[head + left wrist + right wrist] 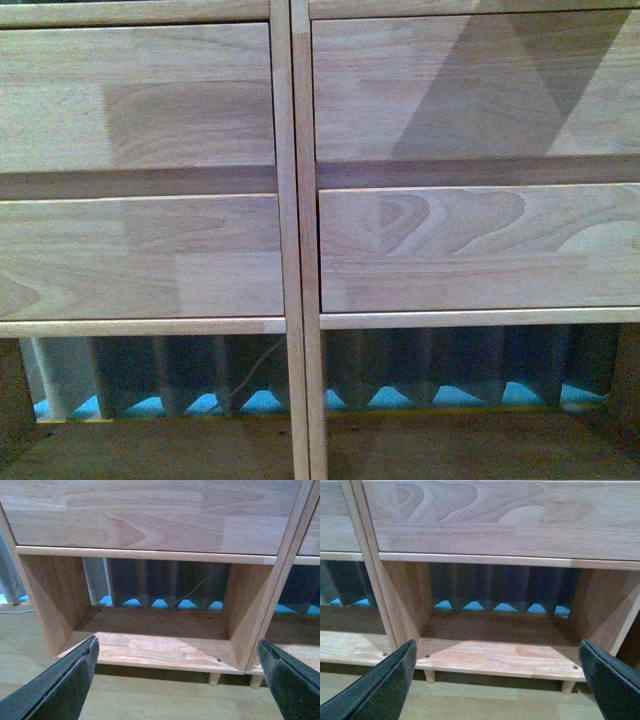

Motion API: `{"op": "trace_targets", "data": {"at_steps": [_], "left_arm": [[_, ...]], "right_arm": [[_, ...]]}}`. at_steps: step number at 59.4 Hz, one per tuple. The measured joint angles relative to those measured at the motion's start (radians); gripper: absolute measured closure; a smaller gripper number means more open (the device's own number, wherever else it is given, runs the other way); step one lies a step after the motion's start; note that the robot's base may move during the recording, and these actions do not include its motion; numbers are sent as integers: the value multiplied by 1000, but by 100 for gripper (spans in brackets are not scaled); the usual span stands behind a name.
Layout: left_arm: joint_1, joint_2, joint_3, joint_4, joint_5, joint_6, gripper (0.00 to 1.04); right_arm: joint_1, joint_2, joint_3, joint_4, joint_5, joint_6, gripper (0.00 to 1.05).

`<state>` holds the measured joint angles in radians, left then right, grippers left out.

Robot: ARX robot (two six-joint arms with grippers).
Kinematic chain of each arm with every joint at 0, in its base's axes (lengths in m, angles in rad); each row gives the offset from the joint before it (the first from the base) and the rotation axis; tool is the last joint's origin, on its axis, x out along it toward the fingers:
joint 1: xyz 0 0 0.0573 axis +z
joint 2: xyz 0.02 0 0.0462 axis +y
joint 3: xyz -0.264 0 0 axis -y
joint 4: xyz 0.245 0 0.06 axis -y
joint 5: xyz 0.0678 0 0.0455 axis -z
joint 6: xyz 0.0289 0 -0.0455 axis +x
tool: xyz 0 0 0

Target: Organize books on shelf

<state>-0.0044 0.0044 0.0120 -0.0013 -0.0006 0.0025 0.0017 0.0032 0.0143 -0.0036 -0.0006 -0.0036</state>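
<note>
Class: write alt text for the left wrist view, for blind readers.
The light wooden shelf shows its open bottom compartment under a front panel. The left claw is open, its dark fingers framing the view; no books are visible.

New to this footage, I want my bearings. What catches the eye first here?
The light wooden shelf fills the front view, its lower compartments holding no books. Behind them, bright blue patches show under a dark pleated curtain. The left claw and right claw hang open, empty.

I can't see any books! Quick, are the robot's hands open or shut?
Left gripper: open, holding nothing.
Right gripper: open, holding nothing.
</note>
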Motion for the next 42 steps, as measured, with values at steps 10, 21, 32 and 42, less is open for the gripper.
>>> {"op": "trace_targets", "data": {"at_steps": [10, 21, 32, 42], "left_arm": [[0, 0, 0, 0, 0, 0, 7], [0, 0, 0, 0, 0, 0, 7], [0, 0, 0, 0, 0, 0, 7], [0, 0, 0, 0, 0, 0, 7]], "right_arm": [[0, 0, 0, 0, -1, 0, 7], [0, 0, 0, 0, 1, 1, 7], [0, 0, 0, 0, 0, 2, 7], [0, 0, 0, 0, 1, 4, 7]]}}
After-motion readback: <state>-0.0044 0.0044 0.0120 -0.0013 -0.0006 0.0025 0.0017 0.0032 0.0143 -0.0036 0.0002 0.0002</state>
